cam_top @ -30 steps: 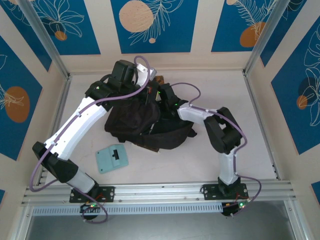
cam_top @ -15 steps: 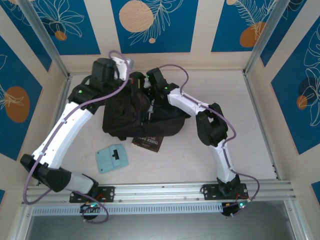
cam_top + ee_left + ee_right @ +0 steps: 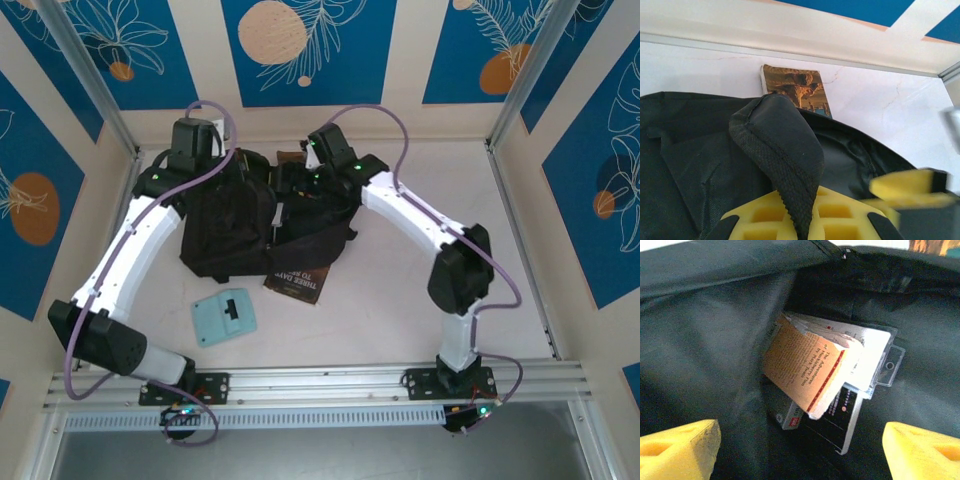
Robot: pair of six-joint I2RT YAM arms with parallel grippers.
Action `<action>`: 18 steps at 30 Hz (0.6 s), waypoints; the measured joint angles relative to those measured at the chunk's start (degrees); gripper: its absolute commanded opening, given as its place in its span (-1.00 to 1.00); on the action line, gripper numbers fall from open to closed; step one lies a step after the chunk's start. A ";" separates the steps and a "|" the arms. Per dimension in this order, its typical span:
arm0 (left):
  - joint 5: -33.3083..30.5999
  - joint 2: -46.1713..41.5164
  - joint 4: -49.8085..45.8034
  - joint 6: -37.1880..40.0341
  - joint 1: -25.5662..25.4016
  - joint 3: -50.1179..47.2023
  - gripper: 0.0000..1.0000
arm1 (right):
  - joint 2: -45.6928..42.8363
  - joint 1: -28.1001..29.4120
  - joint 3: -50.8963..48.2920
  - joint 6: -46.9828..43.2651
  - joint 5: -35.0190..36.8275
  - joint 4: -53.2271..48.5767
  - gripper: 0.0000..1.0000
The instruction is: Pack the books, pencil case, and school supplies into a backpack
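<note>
- The white table (image 3: 420, 300) is boxed in by cream walls (image 3: 400, 60) with blue panels, orange discs and white leaf outlines. Aluminium posts (image 3: 90, 75) stand at the back corners.
- The black backpack (image 3: 235, 230) lies slumped left of centre, toward the back wall.
- A dark brown book (image 3: 297, 284) pokes out from under the backpack's near edge, mostly covered. From above its white title is partly readable.
- The light-teal piece (image 3: 224, 317) lies alone on the table, near the backpack but apart from it.
- The left gripper (image 3: 802, 222) is clamped on a padded fold of the backpack, and the picture's bottom edge cuts off much of it.
- A picture-cover book (image 3: 795, 90) lies flat by the back wall, its near end hidden by fabric.
- The right gripper (image 3: 800, 452) hangs with its jaws wide apart over the backpack's opening. Inside, an orange book (image 3: 802, 365) lies across a white packet (image 3: 865, 352), with darker items below lost in shadow.
</note>
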 measured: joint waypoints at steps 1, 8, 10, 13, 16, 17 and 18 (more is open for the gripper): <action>0.33 0.46 0.35 -0.42 0.13 -0.09 -1.00 | -1.92 0.00 -1.20 -0.55 0.76 -0.15 0.73; 1.99 2.64 1.86 -1.46 0.50 -1.22 -1.00 | -10.64 -0.31 -12.11 -2.38 4.66 0.90 0.61; 2.71 3.02 2.23 -1.64 0.50 -1.84 -1.00 | -12.41 -0.63 -15.80 -2.49 4.22 1.14 0.50; 4.59 4.44 2.93 -1.88 0.52 -2.08 -1.00 | -14.84 -1.01 -20.96 -3.13 2.23 2.67 0.42; 7.32 6.91 3.21 -1.92 0.61 -2.08 -0.89 | -18.88 -0.50 -27.50 -3.67 0.09 6.08 0.39; 8.44 7.96 3.26 -2.01 0.61 -2.08 -0.82 | -20.20 0.04 -29.42 -3.89 -0.42 7.13 0.38; 9.64 9.05 3.34 -2.01 0.66 -2.08 -0.72 | -21.40 0.83 -31.17 -4.13 -1.05 7.96 0.37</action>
